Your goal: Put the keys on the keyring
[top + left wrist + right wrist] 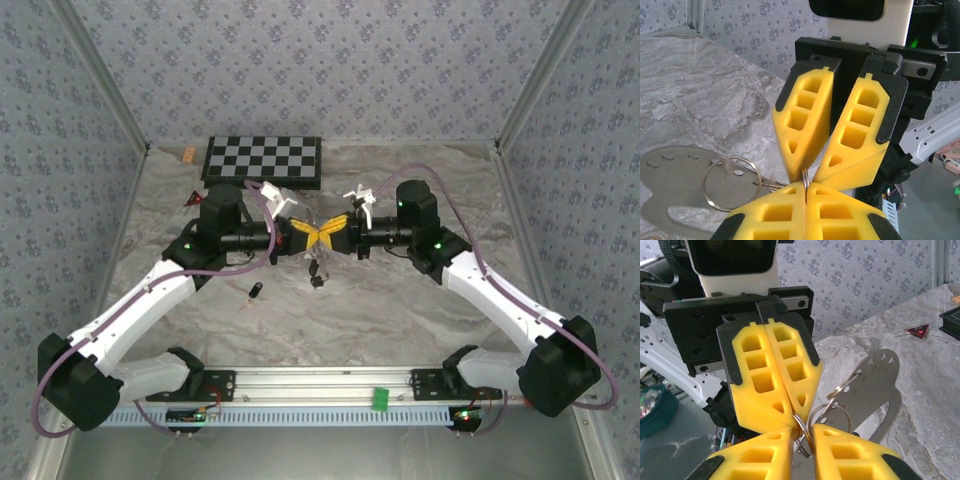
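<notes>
Left pincer (806, 187) clenched on keyring (805, 176), right pincer (803, 432) tips meeting it, grip unclear

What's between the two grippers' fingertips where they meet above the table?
The keyring: the left gripper pinches it edge-on, and the right gripper straddles it, jaws narrowly apart. Both wrist views show this.

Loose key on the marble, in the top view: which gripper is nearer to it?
Left. The left gripper is beyond the loose key and a little to its right. The right gripper meets it tip to tip from the right, so it is farther away.
</notes>
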